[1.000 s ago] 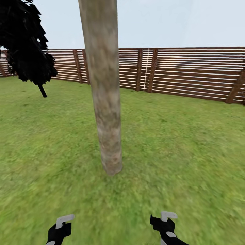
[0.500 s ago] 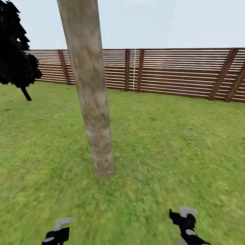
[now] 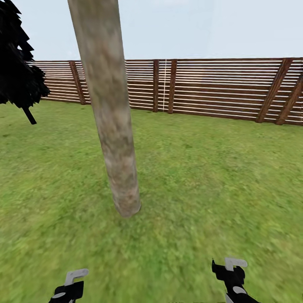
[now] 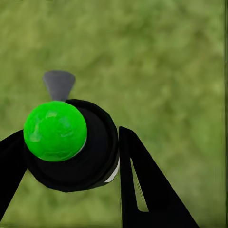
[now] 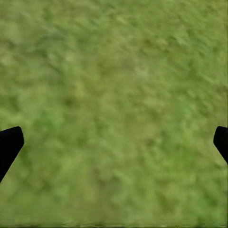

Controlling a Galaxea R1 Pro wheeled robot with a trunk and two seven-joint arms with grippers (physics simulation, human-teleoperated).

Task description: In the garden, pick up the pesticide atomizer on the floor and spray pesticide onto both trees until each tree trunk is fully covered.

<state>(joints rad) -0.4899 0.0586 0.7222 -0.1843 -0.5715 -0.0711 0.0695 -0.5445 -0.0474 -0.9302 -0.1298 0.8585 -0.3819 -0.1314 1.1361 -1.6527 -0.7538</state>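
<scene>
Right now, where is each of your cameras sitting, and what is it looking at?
Head view: up on the head, facing the tree trunk and fence; both arms' ends show low down.
Left wrist view: near the left gripper, looking down at grass; fingers clamp a black bottle with a green top.
Right wrist view: near the right gripper, spread over grass.
All share the grass.

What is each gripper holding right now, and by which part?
The left gripper clamps the pesticide atomizer around its dark body, green top facing the wrist camera. The right gripper is open over grass, holding nothing.
</scene>
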